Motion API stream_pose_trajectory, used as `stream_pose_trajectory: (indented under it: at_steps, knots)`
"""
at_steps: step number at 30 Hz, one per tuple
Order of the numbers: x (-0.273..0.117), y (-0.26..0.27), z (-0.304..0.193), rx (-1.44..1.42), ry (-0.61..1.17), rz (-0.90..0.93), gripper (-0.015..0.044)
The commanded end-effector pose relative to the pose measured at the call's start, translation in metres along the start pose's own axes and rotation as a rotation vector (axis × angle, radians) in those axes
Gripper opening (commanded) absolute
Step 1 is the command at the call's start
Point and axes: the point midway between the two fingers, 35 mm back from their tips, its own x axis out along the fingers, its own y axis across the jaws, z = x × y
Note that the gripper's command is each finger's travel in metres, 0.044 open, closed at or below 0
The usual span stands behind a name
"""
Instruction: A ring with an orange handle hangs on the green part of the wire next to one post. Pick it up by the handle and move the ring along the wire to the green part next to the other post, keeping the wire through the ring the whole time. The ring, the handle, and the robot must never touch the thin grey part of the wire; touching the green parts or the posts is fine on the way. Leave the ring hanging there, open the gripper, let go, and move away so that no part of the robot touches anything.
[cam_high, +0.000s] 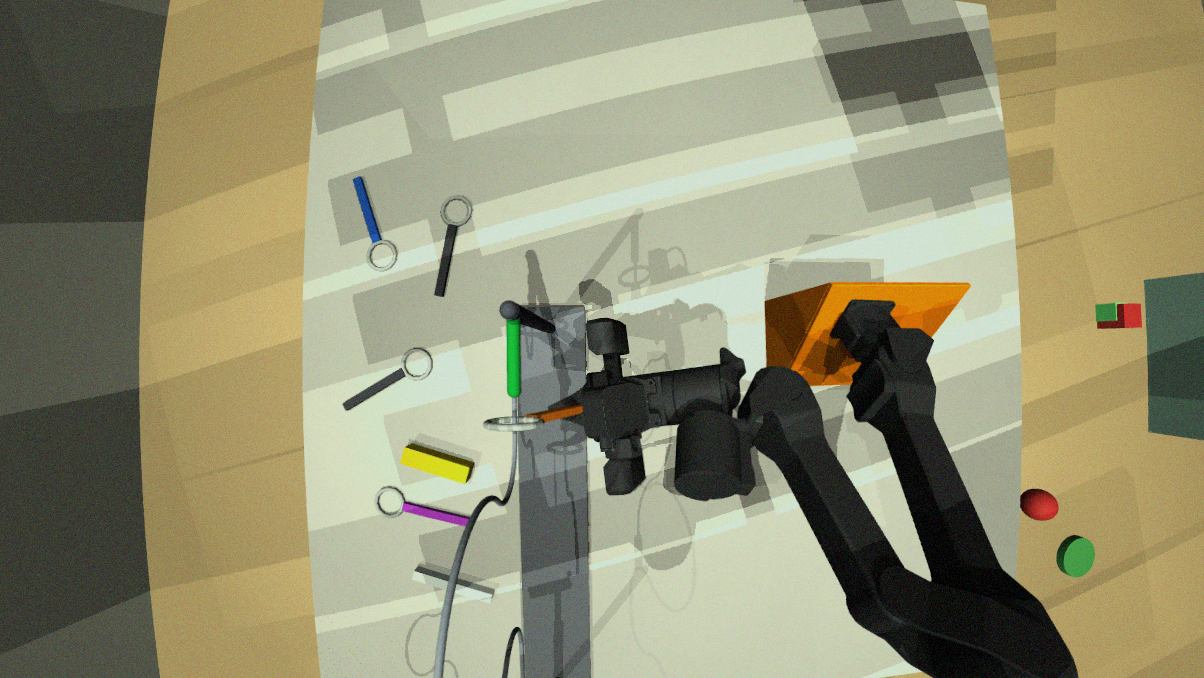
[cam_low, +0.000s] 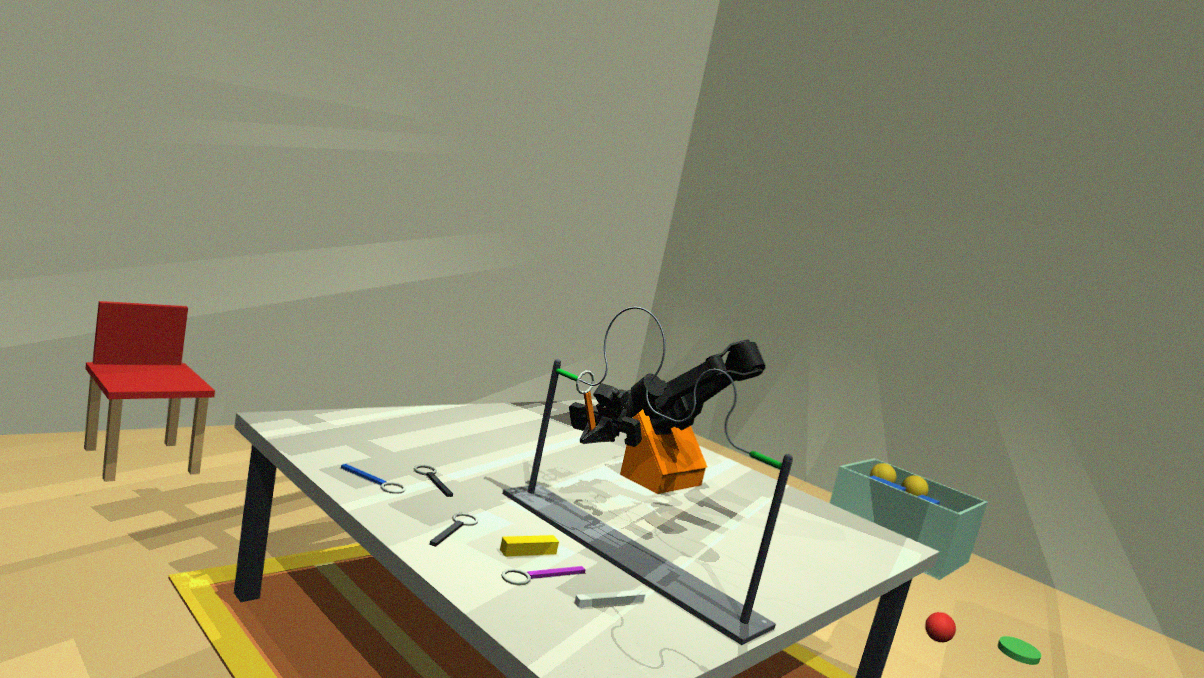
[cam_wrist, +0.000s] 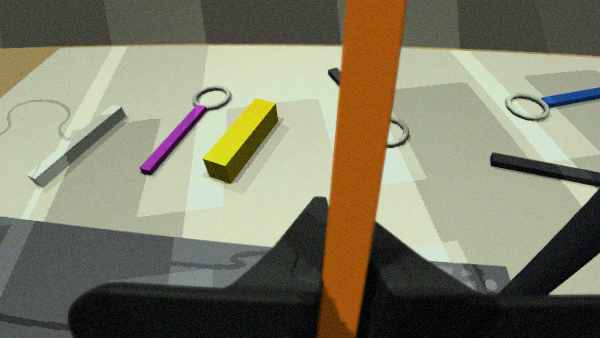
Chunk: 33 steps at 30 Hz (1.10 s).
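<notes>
The ring (cam_high: 492, 427) (cam_low: 577, 384) is around the thin grey wire (cam_high: 454, 572) (cam_low: 663, 341), just past the inner end of the green part (cam_high: 513, 357) (cam_low: 566, 373) beside the far post (cam_low: 544, 429). Whether the ring touches the wire is too small to tell. Its orange handle (cam_high: 560, 413) (cam_low: 590, 412) (cam_wrist: 365, 125) hangs down from the ring. My gripper (cam_high: 581, 410) (cam_wrist: 328, 209) is shut on the handle, below the wire. The other green part (cam_low: 766, 459) is at the near post (cam_low: 766, 539). Between them the wire makes a tall loop and further bends.
The posts stand on a grey base (cam_low: 674, 578). A yellow block (cam_high: 436, 464) (cam_low: 529, 545) (cam_wrist: 240, 135), a purple-handled ring (cam_high: 433, 512) (cam_wrist: 172, 140), a blue-handled ring (cam_high: 367, 210), two dark-handled rings and a grey bar (cam_low: 610, 599) lie on the table. The arm's orange mount (cam_high: 926, 298) is behind.
</notes>
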Motion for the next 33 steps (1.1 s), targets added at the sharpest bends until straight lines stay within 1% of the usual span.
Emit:
stream_pose_trajectory:
  at_steps: [1, 33]
  knots:
    - [-0.001, -0.006, 0.000, -0.022, 0.005, -0.004, -0.0150]
    - [-0.006, -0.040, 0.001, -0.038, 0.004, -0.012, -0.0150]
